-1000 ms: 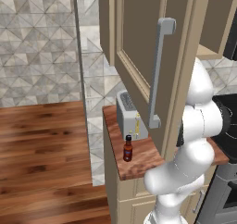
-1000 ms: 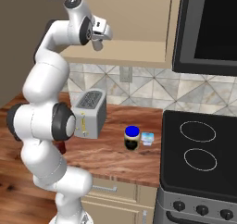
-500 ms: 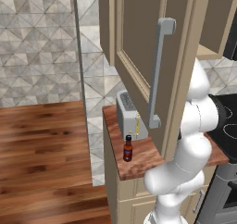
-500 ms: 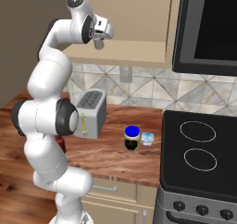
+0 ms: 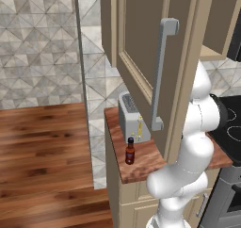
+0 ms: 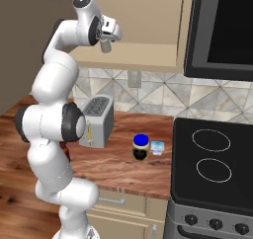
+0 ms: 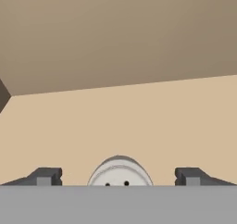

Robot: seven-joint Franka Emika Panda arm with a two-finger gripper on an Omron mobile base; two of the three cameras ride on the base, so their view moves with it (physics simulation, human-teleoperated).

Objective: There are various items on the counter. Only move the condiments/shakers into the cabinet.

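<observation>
- The cabinet (image 5: 141, 57) hangs above the counter with its panelled door swung wide toward the camera, bar handle (image 5: 160, 71) outward; the door stands open so that things can go inside. In the hand view its bare shelf floor (image 7: 115, 121) and shadowed back wall lie straight ahead.
- The arm (image 6: 54, 119) rises from the base and folds upward, reaching to the open cabinet at about 12 o'clock over the toaster.
- The counter (image 6: 118, 169) carries the things left of the stove (image 6: 212, 159).
- The toaster (image 6: 96, 122) sits at the counter's back and is no part of the job.
- The fingers (image 7: 118, 177) stand apart, with the rounded top of the pale shaker (image 7: 119, 172) low between them. They appear no longer clamped on it, judged from the gap either side, as if the shaker is being set on the shelf.
- The blue-lidded jar (image 6: 141, 147) stands mid-counter with a small pale container (image 6: 157, 147) just beside it at 3 o'clock; the jar looks like a condiment, so it should go in too.
- The red sauce bottle (image 5: 130, 151) stands upright near the counter's front edge, at 6 o'clock from the toaster, and is likely the next thing to fetch.
</observation>
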